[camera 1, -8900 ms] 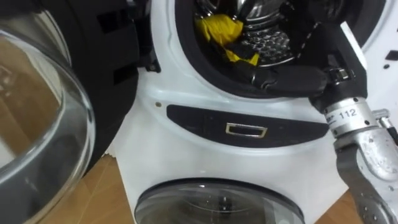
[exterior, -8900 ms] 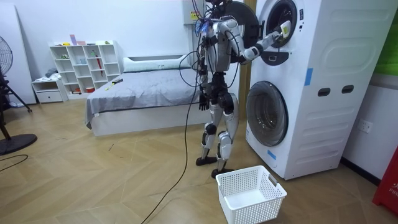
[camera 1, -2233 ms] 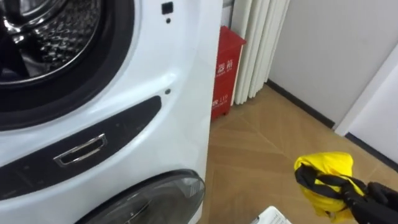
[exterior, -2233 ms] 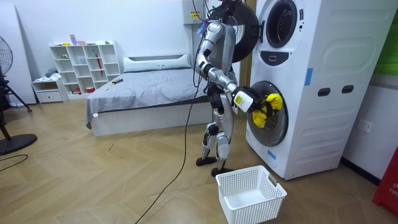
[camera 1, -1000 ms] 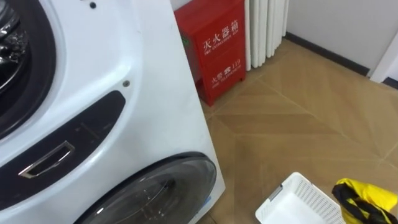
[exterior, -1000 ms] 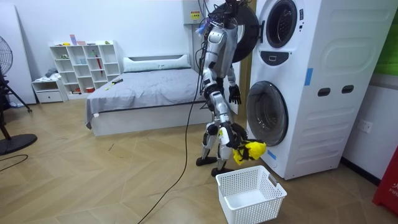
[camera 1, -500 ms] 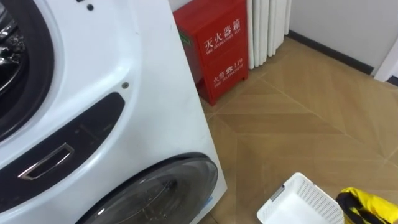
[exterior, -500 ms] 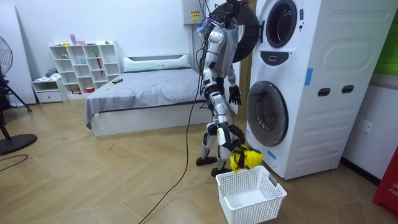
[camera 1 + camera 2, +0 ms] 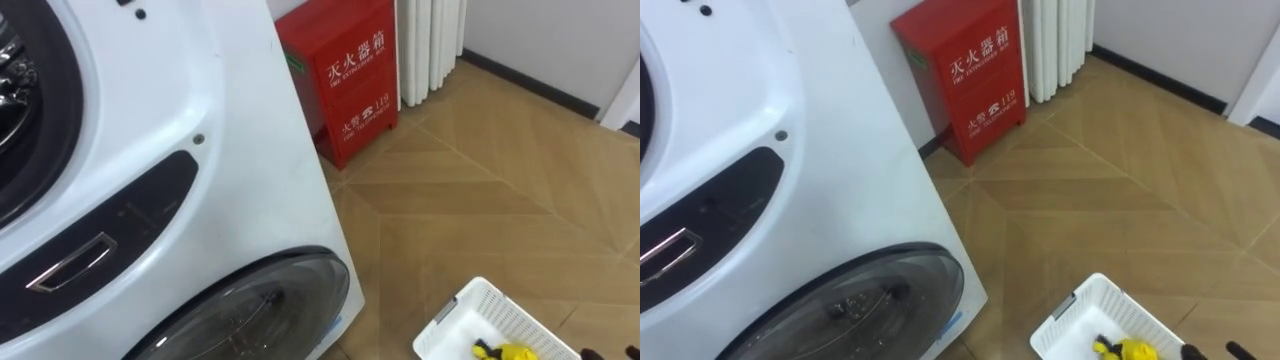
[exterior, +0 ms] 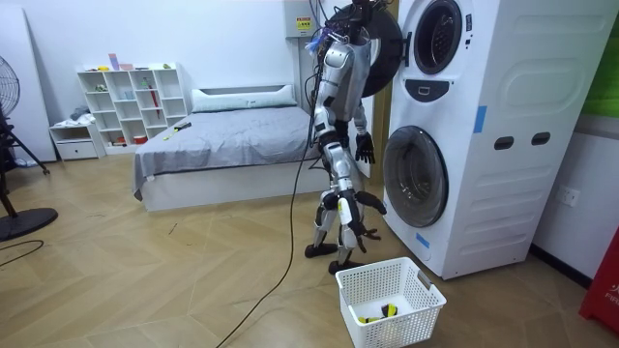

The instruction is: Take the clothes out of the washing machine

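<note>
Lower right of my eye views, basket: a white latticed basket (image 9: 468,303) stands on the wood floor (image 9: 500,190), just beside the front corner of the washing machine (image 9: 230,120).
Clothes: a yellow garment (image 9: 505,351) lies on the bottom of the basket, in neither of my hands. In the room view it shows as a yellow patch through the basket's open top.
Right hand: my right hand (image 10: 360,211) hangs low, above the basket and apart from it, fingers partly open and gripping nothing.
Left hand: my left hand (image 10: 364,147) hangs higher, near the machine's front, fingers loose and empty.
Washing machine: two white units stacked. The upper drum (image 9: 10,60) shows at the upper left of the frame, and its dark door (image 10: 377,43) stands swung out by my head in the room view. The lower door (image 9: 250,310) is closed.
Stance: I stand upright between the bed (image 10: 222,130) and the machine.
Upper middle of the frame: a red cabinet (image 9: 345,70) stands against the wall beyond the machine.
</note>
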Controlling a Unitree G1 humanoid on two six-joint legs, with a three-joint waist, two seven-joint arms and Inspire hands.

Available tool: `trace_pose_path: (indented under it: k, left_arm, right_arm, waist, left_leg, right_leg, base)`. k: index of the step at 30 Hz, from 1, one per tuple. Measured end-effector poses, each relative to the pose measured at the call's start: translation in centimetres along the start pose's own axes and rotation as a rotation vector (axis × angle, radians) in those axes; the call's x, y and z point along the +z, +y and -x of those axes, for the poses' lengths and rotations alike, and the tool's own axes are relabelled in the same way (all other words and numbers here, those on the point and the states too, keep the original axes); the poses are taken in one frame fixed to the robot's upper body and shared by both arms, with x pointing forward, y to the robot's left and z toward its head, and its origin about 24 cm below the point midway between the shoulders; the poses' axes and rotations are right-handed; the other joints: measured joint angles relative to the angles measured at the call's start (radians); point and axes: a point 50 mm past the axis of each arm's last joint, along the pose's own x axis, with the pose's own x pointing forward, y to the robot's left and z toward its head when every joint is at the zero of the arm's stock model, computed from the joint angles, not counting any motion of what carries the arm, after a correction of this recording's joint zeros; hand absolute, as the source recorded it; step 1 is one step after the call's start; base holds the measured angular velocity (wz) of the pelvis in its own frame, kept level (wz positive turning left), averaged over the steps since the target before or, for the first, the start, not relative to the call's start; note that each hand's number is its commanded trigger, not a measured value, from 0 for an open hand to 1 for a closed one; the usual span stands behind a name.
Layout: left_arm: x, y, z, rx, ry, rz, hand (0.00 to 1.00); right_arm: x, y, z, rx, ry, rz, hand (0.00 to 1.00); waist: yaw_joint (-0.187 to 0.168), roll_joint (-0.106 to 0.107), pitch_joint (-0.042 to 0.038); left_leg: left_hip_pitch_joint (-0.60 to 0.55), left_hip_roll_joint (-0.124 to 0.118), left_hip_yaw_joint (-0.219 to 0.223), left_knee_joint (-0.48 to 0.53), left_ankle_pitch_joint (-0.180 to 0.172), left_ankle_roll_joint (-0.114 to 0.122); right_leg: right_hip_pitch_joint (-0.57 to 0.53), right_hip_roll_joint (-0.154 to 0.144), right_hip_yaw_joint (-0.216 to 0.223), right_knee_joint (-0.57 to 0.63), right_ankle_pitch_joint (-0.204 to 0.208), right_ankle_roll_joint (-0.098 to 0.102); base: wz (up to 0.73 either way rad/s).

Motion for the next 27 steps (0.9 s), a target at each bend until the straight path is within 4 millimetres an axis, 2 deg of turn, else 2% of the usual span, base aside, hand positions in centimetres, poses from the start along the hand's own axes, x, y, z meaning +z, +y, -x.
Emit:
trace_pose_path:
  k: [11, 17, 20, 23, 25, 27]
  left_arm:
    - [-0.1, 0.0, 0.0, 0.001, 0.002, 0.0, 0.0]
    - [-0.9, 0.0, 0.2, 0.0, 0.008, 0.003, 0.0]
    - [-1.4, -0.1, 0.4, 0.001, 0.018, 0.005, 0.0]
    - [-1.7, -0.1, 0.6, 0.001, 0.009, -0.001, 0.0]
    - [-1.7, -0.3, 0.6, 0.003, 0.007, 0.001, 0.0]
    - [-1.9, -0.6, 0.6, 0.002, 0.02, 0.005, 0.0]
  right_arm:
    - [-0.2, -0.2, 0.1, 0.008, 0.006, 0.005, 0.0]
    - [-1.0, -0.9, 0.4, 0.01, 0.028, 0.05, 0.0]
    - [-2.4, -1.9, 0.8, 0.003, 0.078, 0.104, 0.0]
    - [-4.5, -3.4, 1.5, -0.019, 0.157, 0.136, 0.0]
    - [-6.6, -3.8, 2.2, -0.028, 0.235, 0.154, 0.0]
    - [-8.3, -4.1, 2.9, -0.04, 0.303, 0.151, 0.0]
  waist:
    - [-0.001, -0.006, 0.0006]
    - [-0.001, -0.023, 0.0023]
    - [0.0, -0.041, 0.0025]
    - [-0.001, -0.055, 0.0005]
    - [0.011, -0.067, 0.0036]
    - [0.02, -0.073, 0.0028]
  left_leg:
    - [0.0, 0.0, -0.002, 0.0, 0.0, 0.0]
    - [0.007, 0.002, -0.019, 0.0, 0.0, 0.0]
    - [0.034, 0.003, -0.036, -0.002, 0.0, 0.0]
    - [0.053, 0.007, -0.067, -0.002, 0.0, 0.0]
    - [0.083, 0.018, -0.083, -0.008, 0.0, -0.001]
    - [0.106, 0.02, -0.102, -0.015, 0.0, -0.001]
  right_leg:
    - [0.0, 0.0, 0.001, 0.001, 0.0, 0.0]
    - [0.012, 0.0, 0.0, -0.003, -0.002, 0.0]
    - [0.05, 0.0, -0.01, -0.014, -0.008, 0.0]
    - [0.083, -0.011, -0.039, -0.026, -0.014, -0.001]
    - [0.12, -0.017, -0.071, -0.046, -0.012, -0.004]
    - [0.156, -0.019, -0.09, -0.065, -0.011, -0.006]
  base:
    - [0.0]
    - [0.01]
    - [0.11]
    - [0.27]
    - [0.26]
    - [0.24]
